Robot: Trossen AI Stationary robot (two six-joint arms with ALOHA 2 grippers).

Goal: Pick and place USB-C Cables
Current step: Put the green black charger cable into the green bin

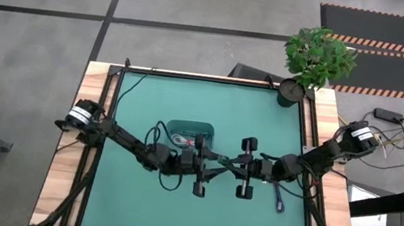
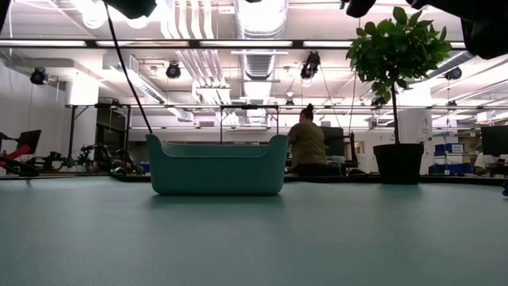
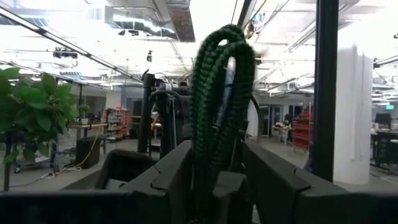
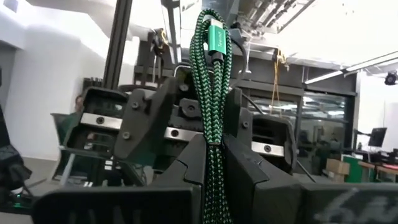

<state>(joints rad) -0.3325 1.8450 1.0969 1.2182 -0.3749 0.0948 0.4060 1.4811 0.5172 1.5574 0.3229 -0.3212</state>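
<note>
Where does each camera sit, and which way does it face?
High: overhead, straight down on the table; both arms show, left gripper and right gripper meeting mid-table beside the teal bin.
Low: table height, level across at the bin and the potted plant; arm parts at the top edge.
Left wrist: past its own fingers, open around the green cable.
Right wrist: past its own fingers, shut on the same cable, left gripper beyond.
Shared: both wrist views show that cable.

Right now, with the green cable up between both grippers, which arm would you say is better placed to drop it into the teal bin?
Left, probably. The left gripper hangs right beside the teal bin, while the right gripper, shut on the green cable, sits farther from it.
</note>
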